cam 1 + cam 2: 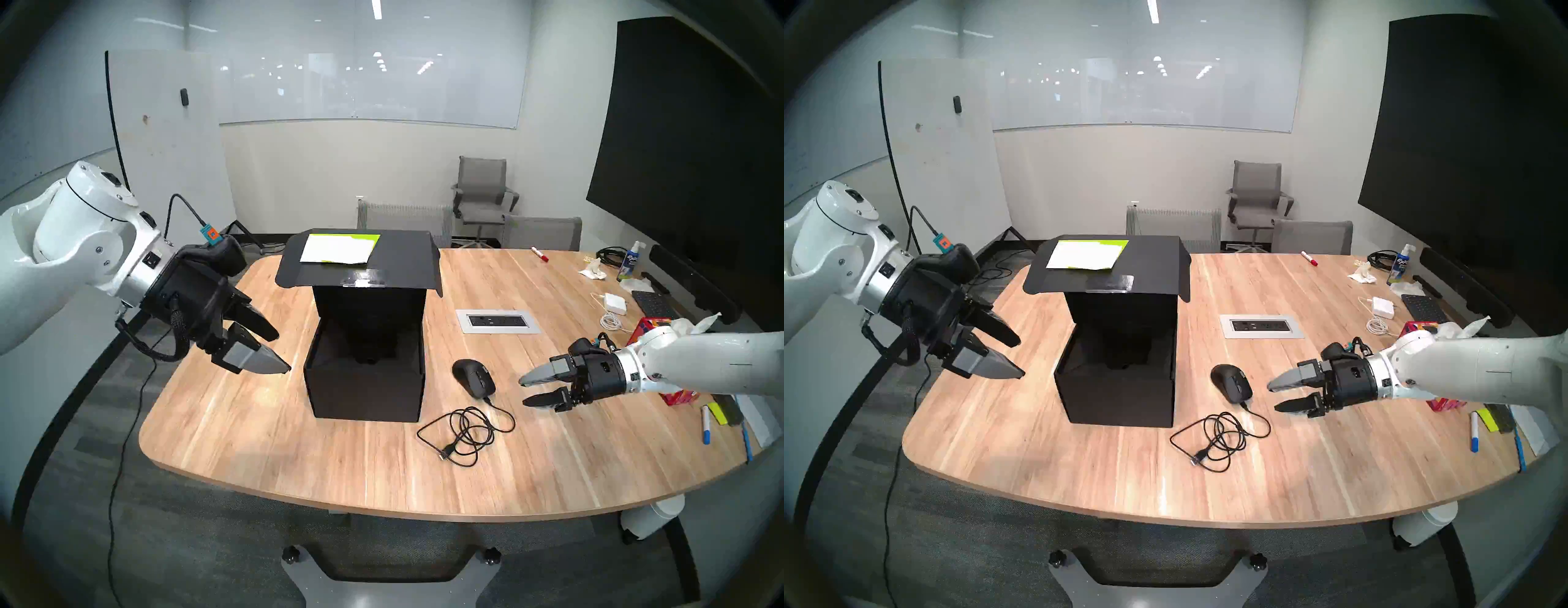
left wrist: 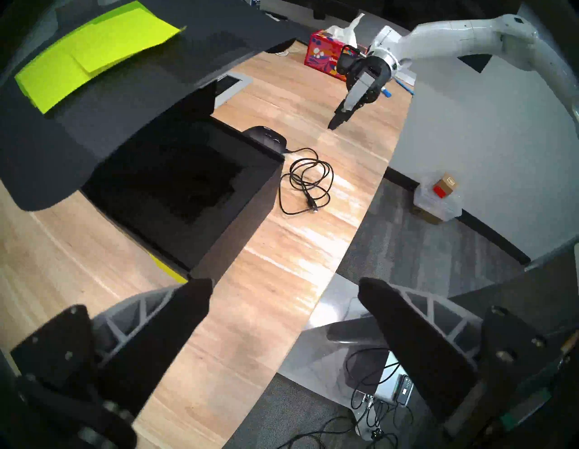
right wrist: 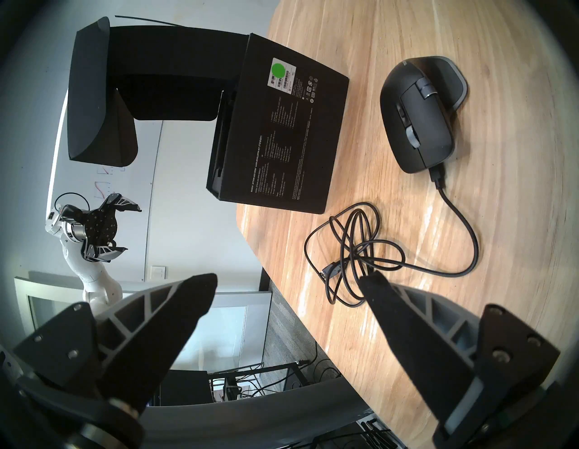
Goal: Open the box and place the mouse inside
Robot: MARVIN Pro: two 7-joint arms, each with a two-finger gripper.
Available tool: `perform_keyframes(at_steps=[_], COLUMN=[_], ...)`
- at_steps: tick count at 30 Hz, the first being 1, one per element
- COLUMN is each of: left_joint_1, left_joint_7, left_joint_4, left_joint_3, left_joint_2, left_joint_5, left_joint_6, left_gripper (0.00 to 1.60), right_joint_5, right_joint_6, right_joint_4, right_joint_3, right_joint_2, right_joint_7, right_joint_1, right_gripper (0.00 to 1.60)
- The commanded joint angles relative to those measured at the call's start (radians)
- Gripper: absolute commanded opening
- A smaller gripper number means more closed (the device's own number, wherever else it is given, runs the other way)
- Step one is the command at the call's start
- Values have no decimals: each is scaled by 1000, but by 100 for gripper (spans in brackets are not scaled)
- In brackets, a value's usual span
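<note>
The black box [image 1: 365, 395] stands open mid-table, its flap lid [image 1: 399, 259] raised at the back with yellow-green sticky notes [image 1: 339, 248] on it. Its dark inside shows in the left wrist view [image 2: 175, 182]. The black mouse [image 1: 474, 377] lies on the table right of the box, its coiled cable [image 1: 466, 429] in front of it; it also shows in the right wrist view [image 3: 416, 116]. My left gripper [image 1: 282, 352] is open and empty, hovering left of the box. My right gripper [image 1: 526, 391] is open and empty, just right of the mouse.
A power outlet plate [image 1: 498, 321] is set in the wooden table [image 1: 297, 458] behind the mouse. A red floral tissue box [image 2: 322, 56], white charger [image 1: 615, 303], keyboard [image 1: 651, 303], spray bottle [image 1: 630, 261] and markers [image 1: 705, 424] crowd the right edge. Chairs [image 1: 483, 195] stand behind the table.
</note>
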Motion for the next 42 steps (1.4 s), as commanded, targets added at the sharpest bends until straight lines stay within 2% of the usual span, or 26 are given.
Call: perform_keyframes(at_steps=[1, 42], left_joint_1=[3, 8], left_joint_7=[-93, -82], left_joint_4=[-37, -54], left_joint_3=[-7, -16], left_joint_2=[-3, -3], left_joint_5=[-8, -13], left_joint_6=[-2, -2], left_gripper=[160, 160], right_joint_5=[3, 2], right_joint_6=[0, 0], right_joint_4=[2, 2], right_joint_3=[10, 12], right_joint_2=[0, 0], right_joint_7=[4, 4], right_joint_1=[14, 13], right_gripper=[160, 160])
